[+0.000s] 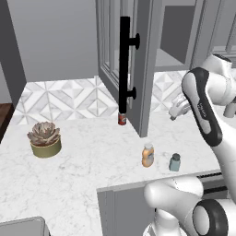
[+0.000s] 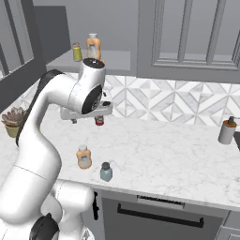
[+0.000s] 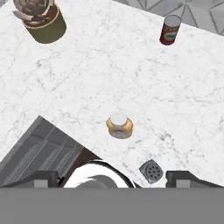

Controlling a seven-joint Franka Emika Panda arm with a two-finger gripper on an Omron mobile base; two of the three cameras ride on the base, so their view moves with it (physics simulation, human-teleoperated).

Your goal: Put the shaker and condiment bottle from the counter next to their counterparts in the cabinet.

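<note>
Tool (image 3: pixel 112 178) hangs high above tabletop (image 1: pixel 92 156), fingers spread apart, holding nothing.
Condiment bottle (image 1: pixel 148 155) and shaker (image 1: pixel 174 162) stand upright just beside each other near tabletop's front edge, apart from tool; red can (image 1: pixel 122 119) farther back by open cabinet (image 1: pixel 138 60) door, succulent pot (image 1: pixel 44 139) off left.

Condiment bottle (image 2: pixel 84 157) & shaker (image 2: pixel 106 172) upright, side by side nr counter (image 2: pixel 178 154) front edge.

Arm bent high, fingers (image 3: pixel 112 178) spread wide, pointing down, empty.
</note>
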